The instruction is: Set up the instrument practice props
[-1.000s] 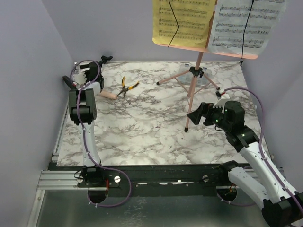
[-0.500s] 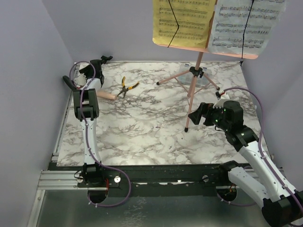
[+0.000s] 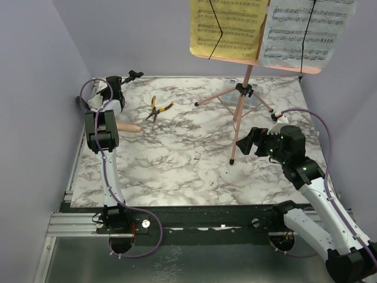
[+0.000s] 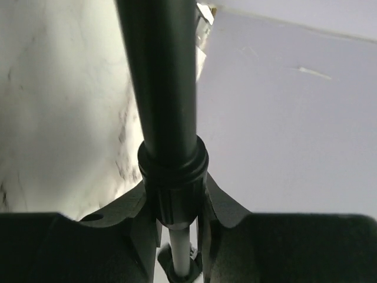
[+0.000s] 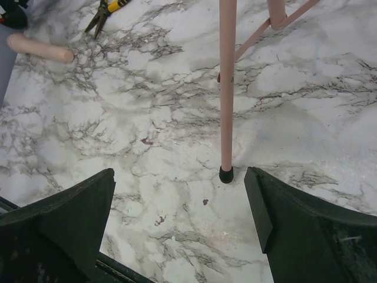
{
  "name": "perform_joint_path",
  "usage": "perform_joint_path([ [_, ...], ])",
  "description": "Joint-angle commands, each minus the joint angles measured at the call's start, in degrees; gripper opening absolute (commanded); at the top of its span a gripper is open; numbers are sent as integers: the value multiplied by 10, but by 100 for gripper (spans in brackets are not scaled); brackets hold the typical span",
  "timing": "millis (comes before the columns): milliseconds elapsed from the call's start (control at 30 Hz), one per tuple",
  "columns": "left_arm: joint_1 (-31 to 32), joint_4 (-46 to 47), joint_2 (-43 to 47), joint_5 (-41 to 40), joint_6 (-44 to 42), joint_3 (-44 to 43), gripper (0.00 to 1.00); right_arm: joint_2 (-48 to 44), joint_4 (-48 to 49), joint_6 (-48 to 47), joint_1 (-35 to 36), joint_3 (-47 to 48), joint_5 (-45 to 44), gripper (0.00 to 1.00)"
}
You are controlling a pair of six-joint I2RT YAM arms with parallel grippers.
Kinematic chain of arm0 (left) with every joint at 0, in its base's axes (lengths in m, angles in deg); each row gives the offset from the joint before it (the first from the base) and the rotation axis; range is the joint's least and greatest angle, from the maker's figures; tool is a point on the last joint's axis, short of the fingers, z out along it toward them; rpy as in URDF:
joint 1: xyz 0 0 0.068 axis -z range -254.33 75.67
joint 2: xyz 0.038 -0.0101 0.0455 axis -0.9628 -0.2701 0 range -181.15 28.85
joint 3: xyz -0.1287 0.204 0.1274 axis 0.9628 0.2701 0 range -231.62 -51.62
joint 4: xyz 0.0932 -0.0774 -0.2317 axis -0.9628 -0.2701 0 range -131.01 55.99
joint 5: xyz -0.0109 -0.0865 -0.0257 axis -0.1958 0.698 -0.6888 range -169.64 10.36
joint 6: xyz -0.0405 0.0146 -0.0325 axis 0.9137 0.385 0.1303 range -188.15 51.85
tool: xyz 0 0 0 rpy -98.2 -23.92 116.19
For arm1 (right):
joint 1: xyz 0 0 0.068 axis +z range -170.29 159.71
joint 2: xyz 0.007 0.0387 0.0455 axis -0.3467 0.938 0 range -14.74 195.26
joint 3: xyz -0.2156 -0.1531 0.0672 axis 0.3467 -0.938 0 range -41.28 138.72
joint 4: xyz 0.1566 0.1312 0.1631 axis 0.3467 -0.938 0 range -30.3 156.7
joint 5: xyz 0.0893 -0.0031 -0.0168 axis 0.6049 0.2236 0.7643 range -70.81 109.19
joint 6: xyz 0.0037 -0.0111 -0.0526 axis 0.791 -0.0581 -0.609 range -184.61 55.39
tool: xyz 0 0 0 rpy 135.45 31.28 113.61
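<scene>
1. Swung farther into the back-left corner, the left pincer clenches the mic stand.
2. Music stand upright, music sheets on; right pincer released beside it.
3. Microphone lies on the counter; next probably calls for planting the mic stand upright.

The music stand is pink, its sheets yellow and white. The table is grey-veined white marble, the mic stand black, the pliers yellow-handled

One pink music stand toward the desk's far right; two music sheets, one yellow, one white; one pair of pliers; one microphone; one black mic stand, far left corner.
</scene>
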Motion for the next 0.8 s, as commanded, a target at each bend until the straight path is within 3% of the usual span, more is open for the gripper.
perform_joint_path([
  [0,-8,76,165,29,-36,65,1,-10,-37,-12,-2,33,-17,100],
  [333,28,121,480,75,-126,355,0,-34,-83,11,-2,58,-2,100],
  [433,33,136,550,185,-133,438,0,-42,-87,29,-3,51,18,100],
  [600,59,135,624,447,-140,545,0,-35,-72,41,-2,36,80,100],
  [767,167,135,697,582,-136,641,0,-18,-25,10,-2,22,195,100],
])
